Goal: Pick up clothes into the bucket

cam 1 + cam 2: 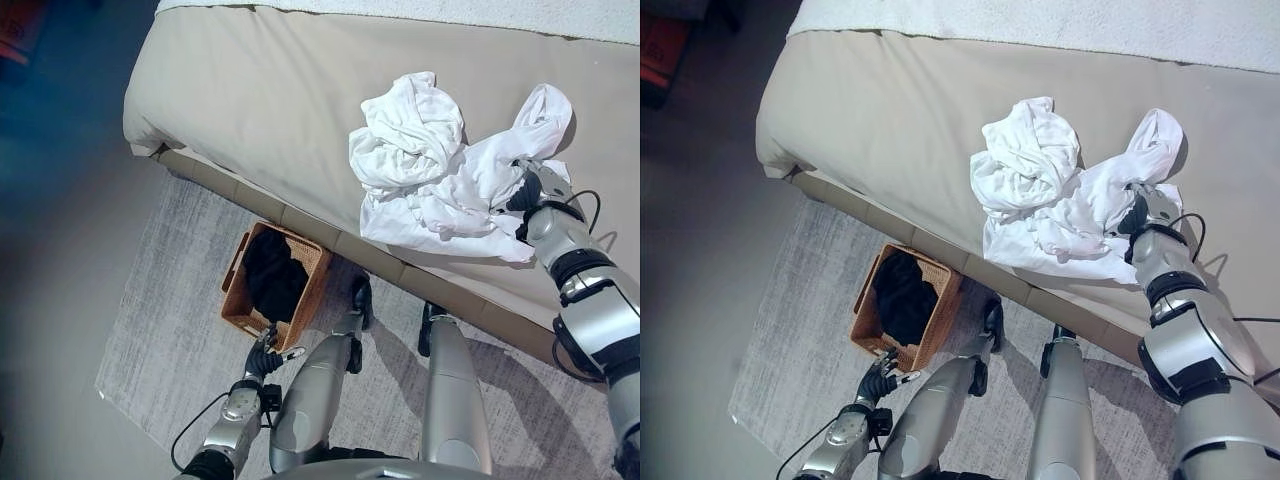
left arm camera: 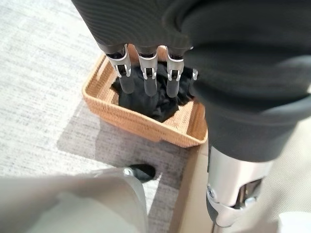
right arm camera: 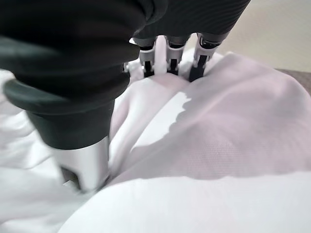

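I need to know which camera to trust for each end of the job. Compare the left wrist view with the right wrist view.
Left wrist view: the woven wicker basket holding dark clothing, standing on the grey rug, with the left hand hanging above it.

Right wrist view: the right hand with its fingertips sunk into the crumpled white garment on the beige bed.

Shared: each looks along its own hand under a dark ribbed cover.

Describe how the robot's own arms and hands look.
Both arms are silver-grey shells with black bands at the joints. The right hand and left hand wear dark ribbed covers over wrist and back; their silver fingers end in dark tips. A thin black cable loops beside each wrist.
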Tool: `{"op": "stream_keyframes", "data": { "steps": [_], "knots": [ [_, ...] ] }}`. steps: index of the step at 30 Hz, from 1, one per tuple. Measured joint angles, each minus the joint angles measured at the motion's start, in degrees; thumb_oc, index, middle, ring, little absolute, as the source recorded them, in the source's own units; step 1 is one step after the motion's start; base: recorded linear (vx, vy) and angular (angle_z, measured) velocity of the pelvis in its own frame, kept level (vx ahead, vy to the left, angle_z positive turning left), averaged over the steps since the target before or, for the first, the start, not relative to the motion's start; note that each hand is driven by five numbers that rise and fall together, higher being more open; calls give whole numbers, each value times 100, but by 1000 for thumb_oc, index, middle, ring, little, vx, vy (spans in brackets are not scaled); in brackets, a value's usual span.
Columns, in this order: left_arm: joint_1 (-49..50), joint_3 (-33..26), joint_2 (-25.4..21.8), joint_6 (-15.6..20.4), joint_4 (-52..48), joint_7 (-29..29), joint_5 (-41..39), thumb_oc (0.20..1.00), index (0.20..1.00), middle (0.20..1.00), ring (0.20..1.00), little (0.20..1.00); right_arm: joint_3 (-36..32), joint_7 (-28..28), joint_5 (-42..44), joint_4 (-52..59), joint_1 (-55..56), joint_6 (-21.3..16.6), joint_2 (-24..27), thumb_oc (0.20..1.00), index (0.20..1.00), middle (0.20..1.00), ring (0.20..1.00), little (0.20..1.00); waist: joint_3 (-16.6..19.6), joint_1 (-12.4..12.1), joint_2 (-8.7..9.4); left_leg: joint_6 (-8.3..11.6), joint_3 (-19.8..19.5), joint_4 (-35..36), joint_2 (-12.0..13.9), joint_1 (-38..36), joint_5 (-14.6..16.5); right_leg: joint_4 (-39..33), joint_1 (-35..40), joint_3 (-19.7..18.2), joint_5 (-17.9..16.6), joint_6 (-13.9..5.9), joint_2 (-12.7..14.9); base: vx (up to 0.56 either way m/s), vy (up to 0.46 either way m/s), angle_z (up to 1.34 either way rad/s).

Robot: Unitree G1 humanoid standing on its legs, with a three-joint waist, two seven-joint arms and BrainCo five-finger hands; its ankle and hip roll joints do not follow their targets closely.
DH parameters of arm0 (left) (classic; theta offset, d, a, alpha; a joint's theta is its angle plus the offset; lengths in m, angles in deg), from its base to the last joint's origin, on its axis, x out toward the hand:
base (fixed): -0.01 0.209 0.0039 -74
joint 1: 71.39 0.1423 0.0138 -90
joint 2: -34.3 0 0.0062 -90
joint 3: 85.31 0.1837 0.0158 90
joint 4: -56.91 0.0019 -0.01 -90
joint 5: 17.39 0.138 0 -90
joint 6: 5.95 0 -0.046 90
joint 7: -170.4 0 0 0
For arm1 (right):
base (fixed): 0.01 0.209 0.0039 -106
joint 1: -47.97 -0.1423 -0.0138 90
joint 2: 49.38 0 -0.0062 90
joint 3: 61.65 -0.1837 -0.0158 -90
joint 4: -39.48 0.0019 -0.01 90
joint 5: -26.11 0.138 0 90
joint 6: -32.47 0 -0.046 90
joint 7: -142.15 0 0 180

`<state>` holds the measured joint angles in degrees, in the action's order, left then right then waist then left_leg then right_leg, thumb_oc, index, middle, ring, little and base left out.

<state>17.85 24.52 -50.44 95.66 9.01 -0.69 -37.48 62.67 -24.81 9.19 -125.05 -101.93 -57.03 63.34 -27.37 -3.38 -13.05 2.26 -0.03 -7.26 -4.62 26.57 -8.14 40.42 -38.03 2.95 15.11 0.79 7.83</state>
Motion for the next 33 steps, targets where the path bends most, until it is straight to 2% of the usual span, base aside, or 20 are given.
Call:
{"op": "stream_keyframes", "data": {
  "steps": [4,7,11,14,15,18,21,26,29,33],
  "knots": [
    [-125,23,81,-2,-17,3,-138,1000,1000,1000,1000,1000,-51,14,44,89,-69,-12,7,200,200,200,200,200,0,1,0,-5,-8,7,30,20,-9,-1,-21,2,-11,14,-20,0,0,0],
    [-166,17,81,5,-80,25,-148,1000,1000,1000,1000,1000,-380,225,460,767,121,-4,37,200,200,200,200,200,-2,107,3,-8,-13,30,22,26,-12,-19,-25,1,-24,15,-16,0,0,0],
    [-220,-81,80,35,-194,82,-149,1000,1000,1000,1000,1000,-743,619,751,2133,501,-55,353,200,200,200,200,200,-22,135,32,-9,5,57,11,25,-13,-70,-22,-17,-75,18,-32,-10,6,-4],
    [-286,-235,51,69,-203,152,-148,1000,1000,1000,1000,1000,-966,980,758,3233,599,-102,957,200,200,200,200,200,-78,157,114,-25,-12,112,43,-60,-26,-229,117,9,-158,-2,-71,2,6,-2],
    [-305,-294,40,72,-167,168,-148,1000,1000,1000,1000,1000,-1160,1177,755,3297,577,-172,1139,200,200,200,200,200,-132,161,193,-25,-12,155,58,-253,-26,-336,340,21,-175,-10,-83,21,18,-3],
    [-285,-295,14,131,-153,195,-147,1000,1000,1000,1000,1000,-1372,1427,762,3310,337,-159,1475,200,200,200,200,200,-166,273,246,-26,-39,267,92,-541,-24,-614,726,57,-224,-78,-125,30,6,-3],
    [-393,-351,-103,141,-233,198,-147,1000,1000,1000,1000,1000,-1555,1606,825,3351,-13,-182,2044,200,200,200,200,200,-167,275,285,-34,4,366,171,-697,-30,-944,955,32,-387,-156,-195,42,7,-12],
    [-408,-567,-362,150,-267,219,-148,1000,1000,1000,1000,1000,-1924,1784,983,3600,-68,-222,2294,200,200,200,200,200,-83,418,492,-72,60,465,196,-965,-1,-1290,1308,-24,-488,-240,-236,78,19,-10],
    [-393,-723,-392,132,-365,195,-169,1000,1000,1000,1000,1000,-2018,1752,1139,3565,-48,-226,2369,200,200,200,200,200,-84,406,589,-93,138,485,231,-1230,13,-1492,1629,-66,-586,-276,-278,101,33,-17],
    [-247,-777,-699,144,-980,88,-215,1000,1000,1000,1000,1000,-2143,1728,1327,3582,29,-304,2384,200,200,200,200,200,230,406,817,-92,185,549,311,-1433,81,-1835,1909,-124,-639,-316,-367,81,30,-15]
  ]
}}
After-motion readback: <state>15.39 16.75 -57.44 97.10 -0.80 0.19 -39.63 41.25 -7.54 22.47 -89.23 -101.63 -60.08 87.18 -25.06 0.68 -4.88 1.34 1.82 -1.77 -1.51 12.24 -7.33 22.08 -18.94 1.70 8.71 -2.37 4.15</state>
